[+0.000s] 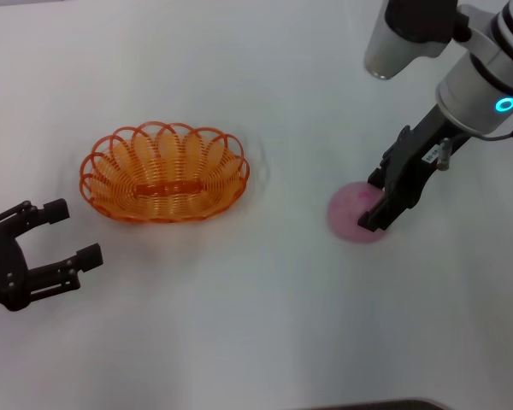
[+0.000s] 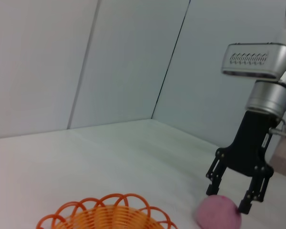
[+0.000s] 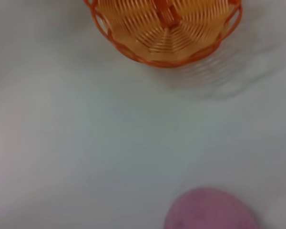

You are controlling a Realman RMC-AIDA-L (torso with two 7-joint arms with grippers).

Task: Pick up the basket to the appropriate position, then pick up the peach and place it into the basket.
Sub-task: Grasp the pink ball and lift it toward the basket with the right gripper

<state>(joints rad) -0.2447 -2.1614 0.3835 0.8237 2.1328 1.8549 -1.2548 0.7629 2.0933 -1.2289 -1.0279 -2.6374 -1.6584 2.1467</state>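
The orange wire basket (image 1: 164, 171) stands upright on the white table, left of centre. It also shows in the left wrist view (image 2: 105, 215) and the right wrist view (image 3: 164, 28). The pink peach (image 1: 350, 213) lies on the table to the right, apart from the basket. My right gripper (image 1: 376, 203) is open and low over the peach, its fingers straddling the fruit's right side. The left wrist view shows that gripper (image 2: 227, 200) spread just above the peach (image 2: 218, 213). The peach also shows in the right wrist view (image 3: 209, 212). My left gripper (image 1: 64, 231) is open and empty at the front left, near the basket.
The white table (image 1: 256, 325) has bare surface between the basket and the peach. Pale wall panels (image 2: 86, 62) stand behind the table in the left wrist view.
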